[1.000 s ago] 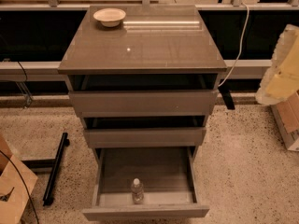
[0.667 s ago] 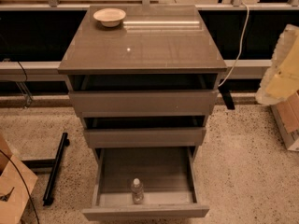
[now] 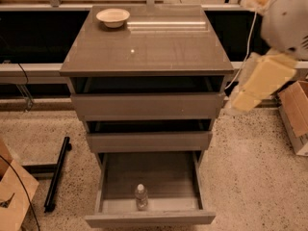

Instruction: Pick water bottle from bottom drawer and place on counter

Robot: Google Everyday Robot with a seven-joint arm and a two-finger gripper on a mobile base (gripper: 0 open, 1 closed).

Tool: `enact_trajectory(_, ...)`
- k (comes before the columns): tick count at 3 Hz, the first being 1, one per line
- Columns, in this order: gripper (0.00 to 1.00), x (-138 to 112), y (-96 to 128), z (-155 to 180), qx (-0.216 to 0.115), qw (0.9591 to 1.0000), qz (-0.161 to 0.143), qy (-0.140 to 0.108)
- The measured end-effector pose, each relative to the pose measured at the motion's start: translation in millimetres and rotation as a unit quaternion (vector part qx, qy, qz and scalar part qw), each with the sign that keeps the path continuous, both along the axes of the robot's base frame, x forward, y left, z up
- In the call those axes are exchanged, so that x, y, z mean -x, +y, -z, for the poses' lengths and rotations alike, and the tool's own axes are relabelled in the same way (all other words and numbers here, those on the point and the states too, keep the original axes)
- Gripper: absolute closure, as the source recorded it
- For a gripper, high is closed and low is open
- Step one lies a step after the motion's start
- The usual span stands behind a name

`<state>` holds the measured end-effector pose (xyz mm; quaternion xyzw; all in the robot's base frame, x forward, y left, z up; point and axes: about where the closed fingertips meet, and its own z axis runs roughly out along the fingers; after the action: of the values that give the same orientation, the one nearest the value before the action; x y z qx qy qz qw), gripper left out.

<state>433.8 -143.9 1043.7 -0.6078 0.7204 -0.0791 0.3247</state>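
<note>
The water bottle (image 3: 141,196) stands upright, white cap up, near the front of the open bottom drawer (image 3: 149,218). The two upper drawers are pulled out only slightly. The counter (image 3: 159,47) is the glossy grey-brown top of the cabinet. My arm hangs in from the upper right as a white joint and a cream link. Its gripper end (image 3: 239,101) is blurred, level with the top drawer and just right of the cabinet, far above the bottle.
A pale bowl (image 3: 113,17) sits at the counter's back left. A cardboard box (image 3: 297,117) lies on the floor at the right and another (image 3: 12,196) at the lower left. A black bar (image 3: 57,173) lies left of the cabinet.
My arm has swung further into view from the right edge, toward the cabinet. The bottle, drawers and bowl have not moved.
</note>
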Motion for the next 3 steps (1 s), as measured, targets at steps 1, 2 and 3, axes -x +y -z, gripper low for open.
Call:
enact_trajectory(1,0.0,1,9,-9,0.002,0.9999,-0.001,-0.015)
enact_trajectory(2,0.0,4,11,3,0.015,0.9996,0.024,0.0)
enact_trajectory(3,0.0,-9,20,51,0.016,0.9989,0.035,0.028)
